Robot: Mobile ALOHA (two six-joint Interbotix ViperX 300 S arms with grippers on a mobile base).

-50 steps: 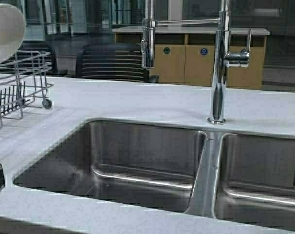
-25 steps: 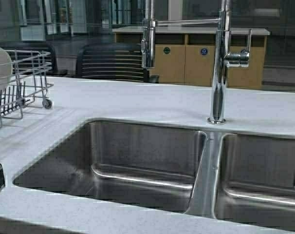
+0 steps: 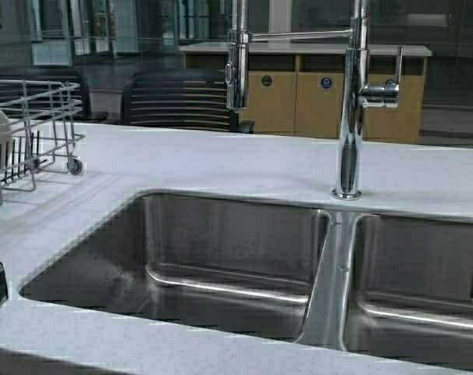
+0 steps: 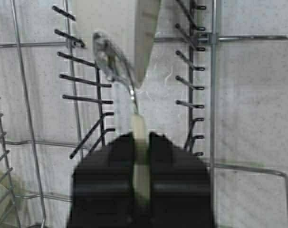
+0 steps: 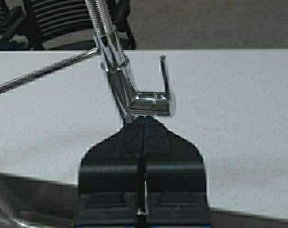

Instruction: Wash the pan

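Left wrist view has the left gripper (image 4: 142,156) with fingers clamped on the pan (image 4: 116,33) by its handle, hanging it among the prongs of the dish rack (image 4: 87,99). Best to settle it down gently before letting go. Right gripper (image 5: 143,124), fingers closed on nothing, waits near the faucet (image 5: 134,95).

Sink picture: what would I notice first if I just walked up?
Probably the big shiny double sink set in the pale counter, with the tall chrome faucet standing behind the divider. At the far left a wire dish rack stands on the counter, and the left gripper holds the pan by its handle over the rack's prongs.
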